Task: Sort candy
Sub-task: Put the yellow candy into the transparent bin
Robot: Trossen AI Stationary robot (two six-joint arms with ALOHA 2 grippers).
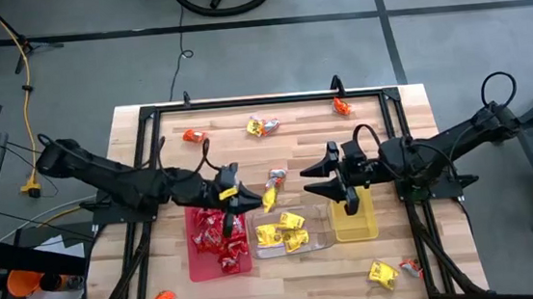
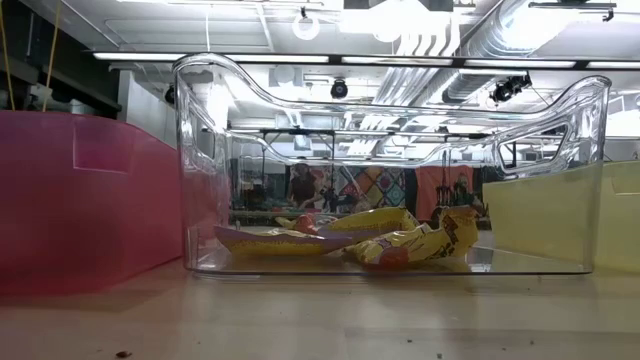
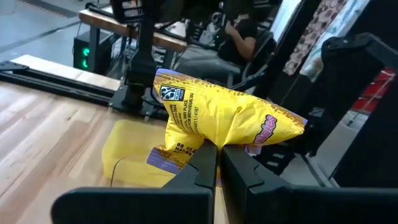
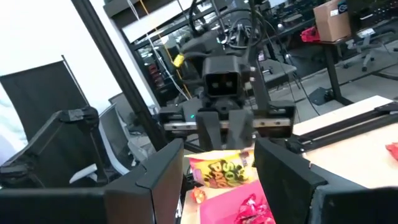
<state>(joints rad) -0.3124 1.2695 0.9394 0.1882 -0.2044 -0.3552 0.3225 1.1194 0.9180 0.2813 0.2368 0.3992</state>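
Table (image 1: 439,125), left end effector (image 3: 217,152) gripping candy (image 3: 224,118)

Grey concrete floor (image 1: 487,14), yellow cable (image 1: 18,55) at left; exposed ducts (image 2: 440,50), strip lights overhead.

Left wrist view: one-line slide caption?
Left claw shut on a yellow candy packet, held above the table.

Red tray (image 1: 202,263), clear tray (image 1: 321,224), yellow tray (image 1: 355,227)
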